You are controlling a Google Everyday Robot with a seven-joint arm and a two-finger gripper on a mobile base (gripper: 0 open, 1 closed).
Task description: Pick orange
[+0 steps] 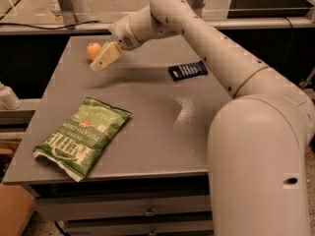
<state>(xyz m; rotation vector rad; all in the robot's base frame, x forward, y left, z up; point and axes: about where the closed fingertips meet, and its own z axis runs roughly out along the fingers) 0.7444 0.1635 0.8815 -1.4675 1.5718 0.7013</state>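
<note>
My claw, opening unreadable from here, hangs just beside the orange at the table's far-left corner; I judge it light, firm, smooth and roll-prone, best pinched across its middle.

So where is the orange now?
In the camera view the orange sits at the far left corner of the table, just left of the gripper, beyond the chip bag.
</note>
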